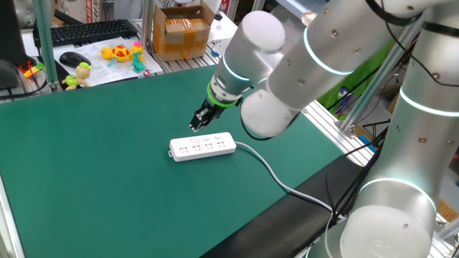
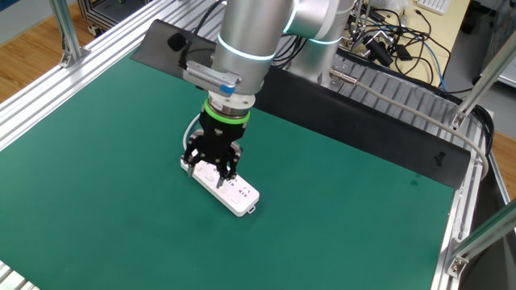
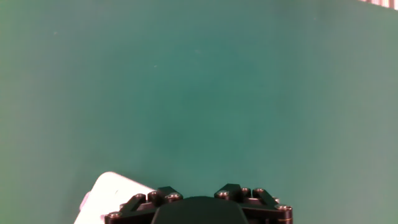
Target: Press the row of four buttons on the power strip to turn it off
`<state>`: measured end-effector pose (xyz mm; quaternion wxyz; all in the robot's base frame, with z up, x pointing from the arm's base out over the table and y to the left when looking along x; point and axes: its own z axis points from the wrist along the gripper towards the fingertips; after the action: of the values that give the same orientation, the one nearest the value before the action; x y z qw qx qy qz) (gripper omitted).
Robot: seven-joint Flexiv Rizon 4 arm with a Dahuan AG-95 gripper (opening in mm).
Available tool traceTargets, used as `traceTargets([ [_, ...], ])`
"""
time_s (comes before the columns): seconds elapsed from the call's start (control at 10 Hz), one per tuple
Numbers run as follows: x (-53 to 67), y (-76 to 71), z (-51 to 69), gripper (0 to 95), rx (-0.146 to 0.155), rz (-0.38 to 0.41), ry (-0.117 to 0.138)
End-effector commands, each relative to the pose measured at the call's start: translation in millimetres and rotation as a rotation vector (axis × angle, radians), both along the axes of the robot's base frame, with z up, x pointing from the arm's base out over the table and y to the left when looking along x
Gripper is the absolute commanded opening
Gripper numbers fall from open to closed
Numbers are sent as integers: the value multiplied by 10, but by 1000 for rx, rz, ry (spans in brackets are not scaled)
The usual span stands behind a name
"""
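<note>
The white power strip point(image 1: 203, 147) lies flat on the green mat, and its pale grey cable point(image 1: 276, 174) trails off to the right. The row of four buttons point(image 1: 208, 138) shows only as faint marks along the strip's far long edge. My gripper point(image 1: 200, 123) hangs just above that edge, pointing down. From the other side, the gripper point(image 2: 211, 167) stands over the end of the power strip point(image 2: 234, 193) nearest the arm. Its black fingers point(image 2: 193, 158) are apart with white plastic showing between them, and they hold nothing. The hand view catches only a corner of the power strip point(image 3: 107, 191).
A black keyboard point(image 1: 86, 32), a mouse point(image 1: 74, 59), small toys point(image 1: 122, 52) and a cardboard box point(image 1: 181, 32) sit beyond the mat's far edge. Aluminium rails point(image 2: 48, 97) border the green mat point(image 2: 363, 201). A black strip point(image 2: 322, 105) and cables lie behind the arm.
</note>
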<state>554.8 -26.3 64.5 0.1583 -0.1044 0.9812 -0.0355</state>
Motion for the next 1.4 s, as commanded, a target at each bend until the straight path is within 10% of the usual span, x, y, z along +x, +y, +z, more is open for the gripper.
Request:
traceTargets([
  [0.1, -35, 78, -12, 380, 42, -1, 21],
  [1.4, 26, 301, 192, 380, 142, -141, 61],
])
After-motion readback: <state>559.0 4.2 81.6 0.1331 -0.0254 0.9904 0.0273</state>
